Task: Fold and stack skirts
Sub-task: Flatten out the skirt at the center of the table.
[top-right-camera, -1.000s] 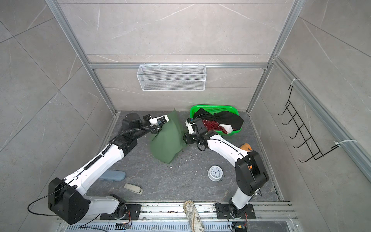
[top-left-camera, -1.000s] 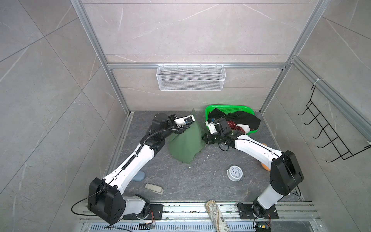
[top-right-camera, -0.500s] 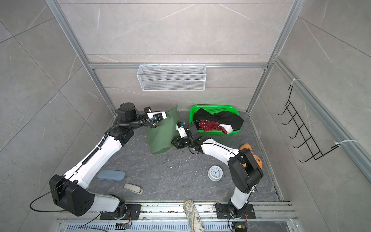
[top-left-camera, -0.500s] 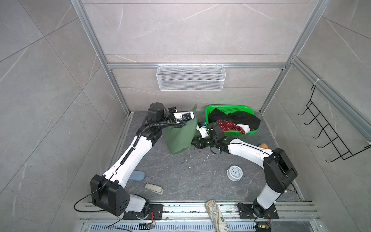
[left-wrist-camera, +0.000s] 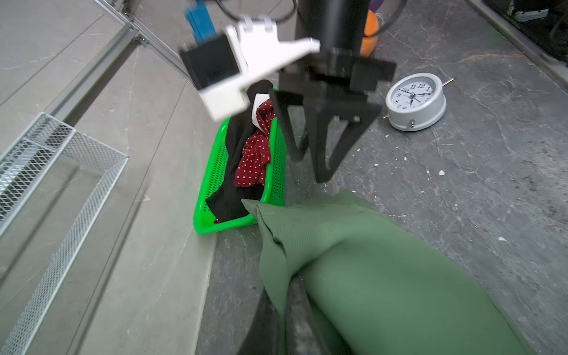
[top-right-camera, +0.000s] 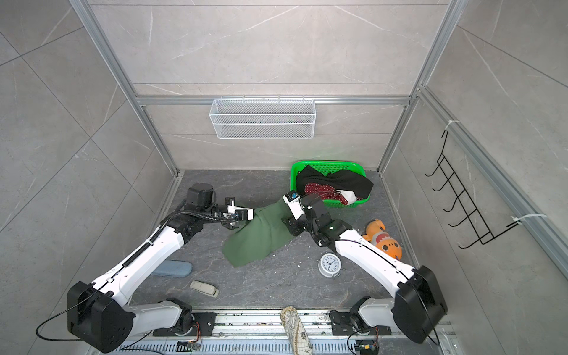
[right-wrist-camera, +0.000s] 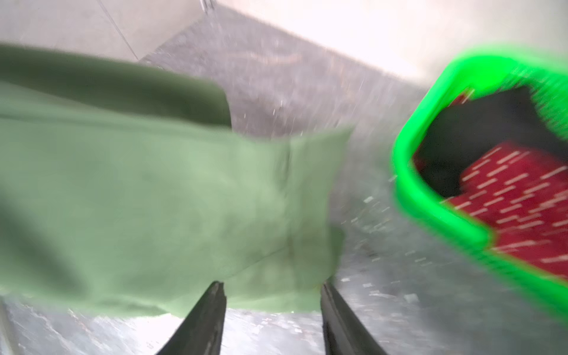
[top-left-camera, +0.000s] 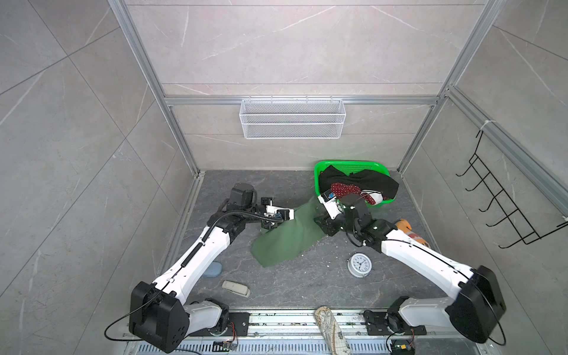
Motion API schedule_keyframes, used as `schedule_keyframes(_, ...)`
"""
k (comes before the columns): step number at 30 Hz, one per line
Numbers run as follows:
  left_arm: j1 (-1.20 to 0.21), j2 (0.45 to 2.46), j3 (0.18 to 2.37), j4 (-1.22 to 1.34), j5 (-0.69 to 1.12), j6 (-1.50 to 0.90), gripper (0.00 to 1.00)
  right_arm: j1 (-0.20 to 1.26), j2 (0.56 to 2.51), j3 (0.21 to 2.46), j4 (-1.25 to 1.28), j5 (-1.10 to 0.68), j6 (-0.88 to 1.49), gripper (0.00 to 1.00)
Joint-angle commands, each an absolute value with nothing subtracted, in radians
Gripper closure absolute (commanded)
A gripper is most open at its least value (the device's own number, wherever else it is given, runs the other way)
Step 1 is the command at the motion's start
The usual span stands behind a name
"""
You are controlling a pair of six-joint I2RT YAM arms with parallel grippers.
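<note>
Over the grey stone floor [top-left-camera: 292,285], the left gripper [left-wrist-camera: 287,295] pinched one corner of the olive green skirt [top-left-camera: 285,236] while the right gripper [right-wrist-camera: 272,285] stood with jaws apart and empty, the cloth's edge just past their tips, so a one-sided pull risked bunching it.

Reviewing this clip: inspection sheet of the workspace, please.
Surface: dark stone-look table, white crumbs.
Job's things: olive green skirt lying on table, one edge lifted; red polka-dot skirt and black skirt in green basket.
Clutter: alarm clock, orange plush fish, blue-grey case, beige remote-like object, patterned cloth roll.
Grippers: left gripper shut on olive green skirt's edge; right gripper open, empty.
Cables: black conduit along left arm; loop by its base.
Surroundings: wall-mounted white wire basket; black hook rack.
</note>
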State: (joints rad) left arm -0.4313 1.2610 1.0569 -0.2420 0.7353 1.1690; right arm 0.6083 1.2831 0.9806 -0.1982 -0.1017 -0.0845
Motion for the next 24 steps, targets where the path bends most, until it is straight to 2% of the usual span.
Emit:
schedule_keyframes(1,-0.442,1.21,1.067,-0.267,0.773,1.231,1.0,0.606,1.278,0.999,-0.252,-0.078,-0.342,0.47)
schedule_keyframes(10,-0.459,1.187,1.076,-0.338,0.788,1.268,1.0,0.541,1.407,1.191,-0.39,-0.252,-0.807,0.49)
schedule_keyframes(13,-0.47,1.181,1.081,-0.376,0.791,1.284,1.0,0.481,1.423,1.232,-0.394,-0.361,-0.871,0.48)
schedule_keyframes(19,-0.503,1.176,1.092,-0.414,0.782,1.301,1.0,0.403,1.442,1.251,-0.43,-0.568,-1.147,0.45)
schedule_keyframes(24,-0.525,1.183,1.099,-0.44,0.771,1.314,1.0,0.385,1.525,1.368,-0.613,-0.669,-1.322,0.44)
